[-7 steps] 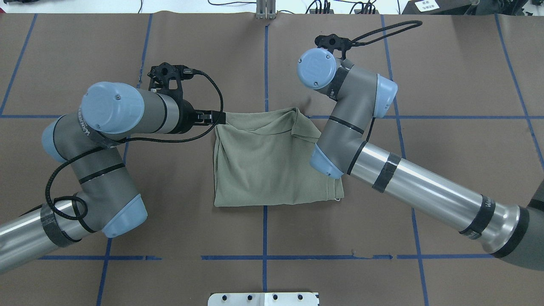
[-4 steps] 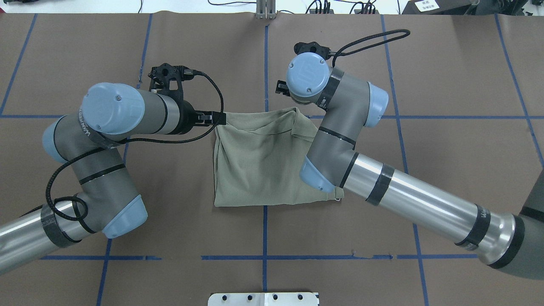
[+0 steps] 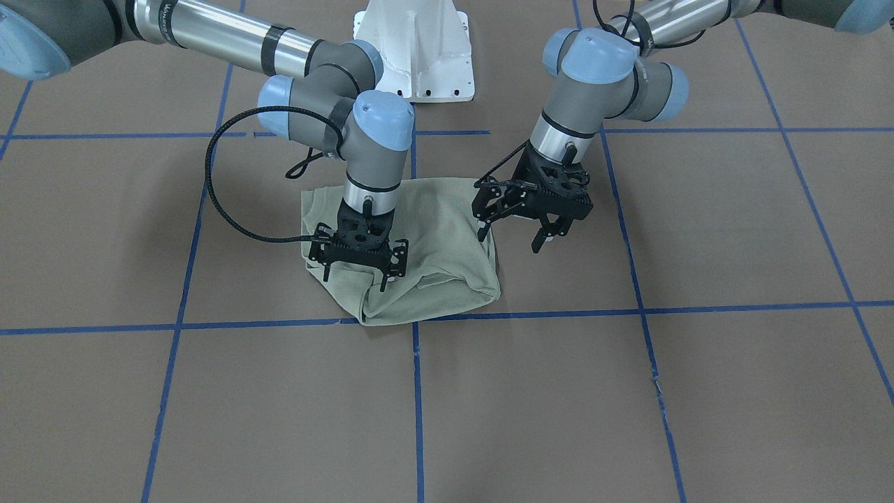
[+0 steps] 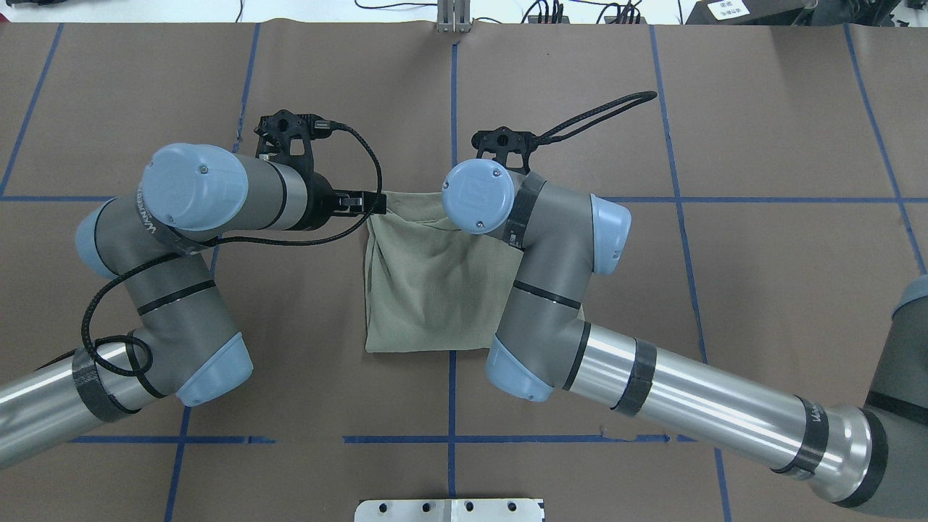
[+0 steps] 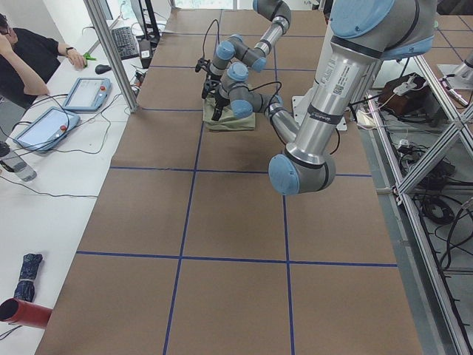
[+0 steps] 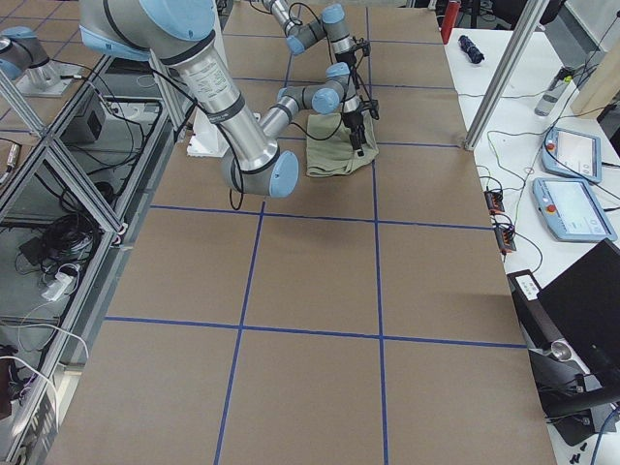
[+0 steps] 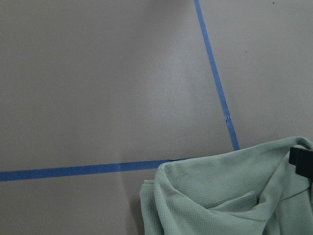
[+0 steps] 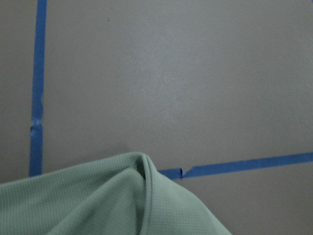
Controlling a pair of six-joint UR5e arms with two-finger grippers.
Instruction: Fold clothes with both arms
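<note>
2 spread end effectors (image 3: 512,237) (image 3: 355,276) at shirt (image 3: 447,265)

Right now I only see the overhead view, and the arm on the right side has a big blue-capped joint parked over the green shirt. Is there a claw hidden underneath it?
Observer: Yes. The front-facing view shows the right gripper under that joint, pointing down at the shirt.
Visitor: Has it grabbed the cloth?
Observer: Not yet, it seems: its fingers stand spread apart over the fabric.
Visitor: And the other claw?
Observer: The left gripper is open too, one finger over the shirt's edge, the other over bare table.
</note>
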